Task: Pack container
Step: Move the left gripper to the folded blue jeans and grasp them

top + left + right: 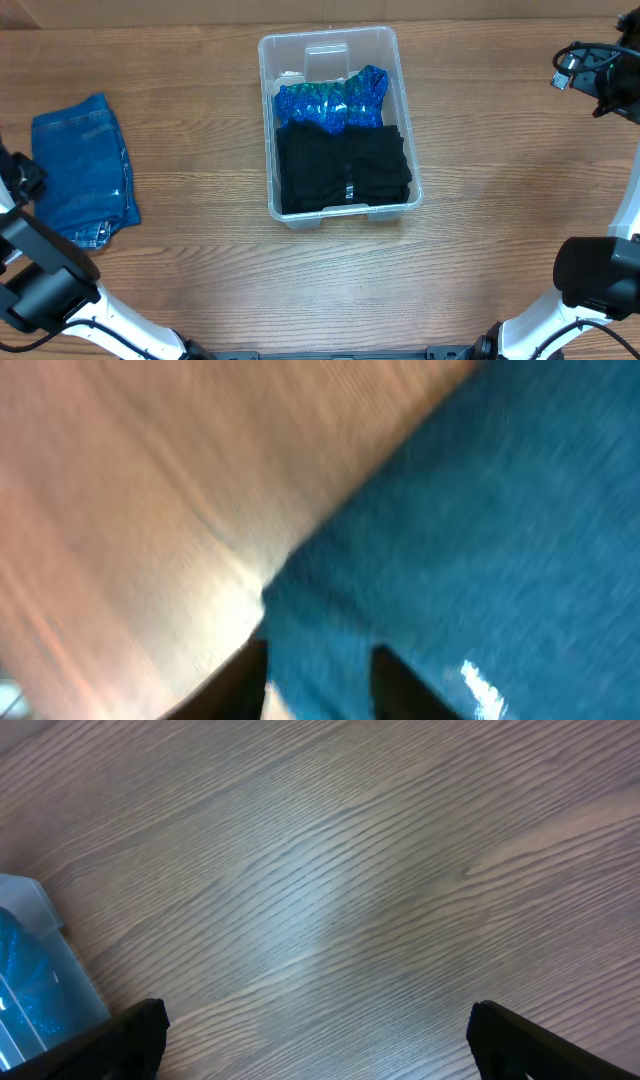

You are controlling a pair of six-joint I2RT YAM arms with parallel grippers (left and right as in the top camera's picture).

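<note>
The clear container (pixel 266 130) stands at the table's middle. It holds a folded black garment (pixel 342 168) at the front and a shiny blue patterned garment (pixel 330 100) behind it. A corner of the container shows in the right wrist view (pixel 35 935). Folded blue jeans (pixel 84 168) lie on the table at far left. My left gripper (pixel 24 182) is at the jeans' left edge. In the blurred left wrist view its fingers (pixel 320 680) are narrowed, with the jeans' blue cloth (pixel 470 530) between them. My right gripper (pixel 600 85) is open and empty over bare table (pixel 315 1030) at the far right.
The wooden table (pixel 500 250) runs around the container. The arm bases stand at the front left (pixel 40 285) and front right (pixel 600 275). The table's back edge runs along the top of the overhead view.
</note>
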